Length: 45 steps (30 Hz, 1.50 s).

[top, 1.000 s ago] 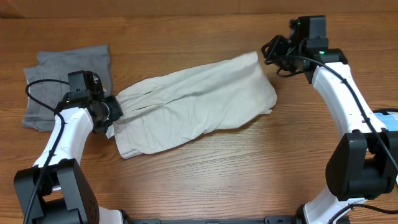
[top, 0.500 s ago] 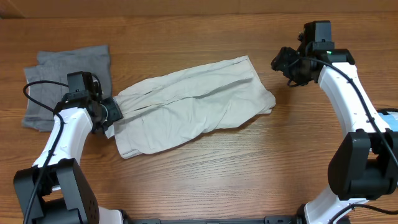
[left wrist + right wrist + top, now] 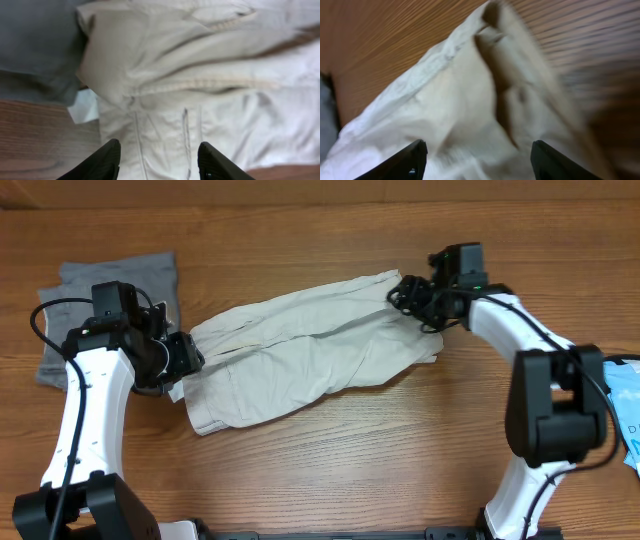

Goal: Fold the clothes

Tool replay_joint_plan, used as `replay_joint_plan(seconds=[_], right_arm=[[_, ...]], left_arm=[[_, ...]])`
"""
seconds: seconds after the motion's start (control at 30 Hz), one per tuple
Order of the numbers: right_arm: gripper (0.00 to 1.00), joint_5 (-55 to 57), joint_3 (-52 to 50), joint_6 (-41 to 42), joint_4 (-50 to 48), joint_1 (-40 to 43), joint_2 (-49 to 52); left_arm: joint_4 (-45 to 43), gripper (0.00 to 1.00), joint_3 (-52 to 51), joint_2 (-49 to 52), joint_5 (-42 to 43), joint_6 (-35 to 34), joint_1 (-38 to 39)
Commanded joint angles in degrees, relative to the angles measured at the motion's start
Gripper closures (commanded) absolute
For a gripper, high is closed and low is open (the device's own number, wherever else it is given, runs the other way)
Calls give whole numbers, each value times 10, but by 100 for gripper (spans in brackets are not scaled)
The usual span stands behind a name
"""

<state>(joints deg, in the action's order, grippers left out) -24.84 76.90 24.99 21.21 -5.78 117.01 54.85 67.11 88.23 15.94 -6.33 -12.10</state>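
light: even, bright | shadows: soft | overhead: sharp | wrist views: motion-blurred, right worst

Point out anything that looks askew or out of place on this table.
The beige shorts lie slanted and rumpled, with creases running through the fabric. A white scrap pokes out from under their end, beside the grey cloth. Nothing looks damaged or spilled.
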Motion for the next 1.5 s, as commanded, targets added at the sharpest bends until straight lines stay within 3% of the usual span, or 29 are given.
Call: replay_joint_plan(seconds=[0.0, 0.07, 0.1, 0.13, 0.27, 0.3, 0.33, 0.37, 0.4, 0.5, 0.57, 0.63, 0.7, 0.73, 0.87, 1.0, 1.27, 1.37, 1.47], right_arm=[[42, -53, -4, 35, -36, -16, 24], [80, -66, -3, 40, -64, -18, 26], [89, -73, -2, 40, -78, -18, 24], [96, -83, 1, 40, -92, -18, 21], [96, -103, 33, 62, -107, -14, 11], [94, -110, 43, 66, -110, -14, 10], [85, -121, 54, 67, -119, -14, 10], [68, -124, 60, 69, -128, -14, 10], [64, -122, 63, 80, -138, -14, 10], [59, -89, 64, 109, -154, -19, 10], [65, -43, 64, 109, -139, -21, 11], [65, -3, 64, 108, -116, -21, 11], [46, 3, 64, 100, -98, -11, 10], [45, -4, 64, 82, -88, -3, 10], [44, -38, 64, 15, -17, 44, -8], [41, -39, 64, -38, 86, 100, -55], [37, -15, 48, -43, 347, 130, -85], [37, -7, 10, -38, 358, 113, -80], [38, -10, -32, -7, 333, 102, -74]], left_arm=[[19, 45, 14, -16, 32, 31, -2], [28, 45, 14, -16, 32, 41, -2], [31, 45, 14, -16, 32, 41, -2], [33, 45, 14, -16, 32, 42, -2], [34, 45, 14, -16, 32, 47, 2], [34, 45, 14, -16, 32, 47, 3], [33, 45, 14, -16, 32, 47, 6], [33, 44, 14, -16, 32, 47, 8], [32, 44, 14, -16, 32, 47, 10], [31, 44, 14, -16, 31, 47, 16], [33, 44, 14, -16, 31, 47, 20], [35, 44, 14, -16, 31, 47, 23], [39, 41, 14, -16, 31, 60, 25], [43, 39, 14, -16, 31, 72, 26], [47, 29, 14, -15, 30, 111, 28], [2, 29, 12, -13, 31, 154, 30], [-104, 28, 5, 8, 31, 262, 90], [-121, 29, 5, 31, 20, 302, 132], [-151, 30, 5, 61, -64, 295, 169]])
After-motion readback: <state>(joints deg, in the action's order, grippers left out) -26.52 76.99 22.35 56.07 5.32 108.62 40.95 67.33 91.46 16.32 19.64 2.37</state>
